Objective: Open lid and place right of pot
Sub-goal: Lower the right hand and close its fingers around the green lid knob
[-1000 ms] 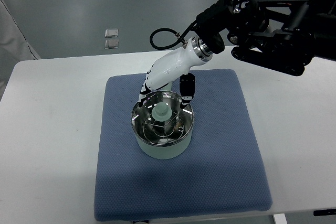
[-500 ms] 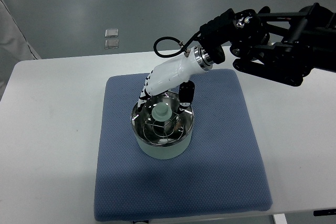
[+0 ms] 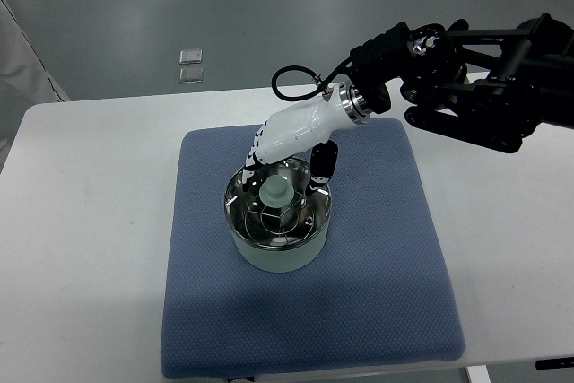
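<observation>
Over the last second the right hand [image 3: 285, 161] has lowered a little toward the pot [image 3: 276, 217], so its fingers [image 3: 320, 166] now hang at the pot's far rim, just behind the lid [image 3: 276, 208]. The lid, shiny metal with a pale green knob [image 3: 274, 193] at its centre, still sits on the pot, so the lifting has not begun; this looks like the final approach before a grasp. The pot stands near the middle of a blue mat [image 3: 305, 253] on a white table [image 3: 90, 221]. The mat to the right of the pot is bare and looks a fit spot for the lid. The right arm reaches in from the upper right of the pot, its black forearm leading to a white wrist that slopes down and left toward the pot. The fingers are spread and point downward, gripping nothing; whether they touch the rim cannot be told. The left arm is out of sight.
</observation>
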